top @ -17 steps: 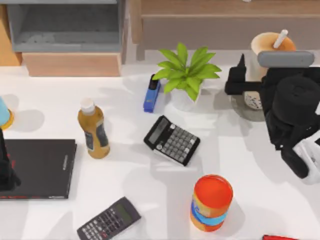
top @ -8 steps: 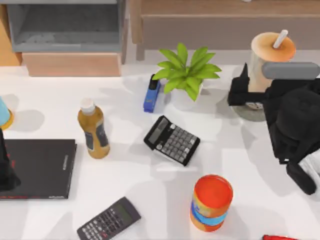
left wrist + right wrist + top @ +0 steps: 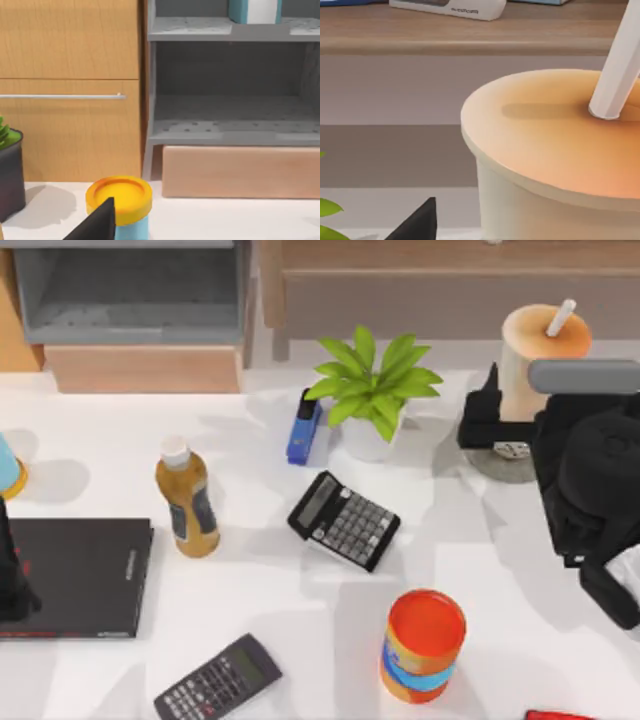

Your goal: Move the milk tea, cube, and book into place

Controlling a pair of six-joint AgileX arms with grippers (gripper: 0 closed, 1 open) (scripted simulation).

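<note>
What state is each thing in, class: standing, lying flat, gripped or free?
Milk tea: upright, straw in lid, right gripper at its side.
Amber bottle: upright, capped.
Orange can: upright.
Black book: flat, closed.
Two calculators: flat.
Plant: upright.

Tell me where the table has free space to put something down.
Bare patches: between the amber bottle and blue stapler; between the grey calculator and the right hand beside the milk tea. Crowded around the plant and black book.
</note>
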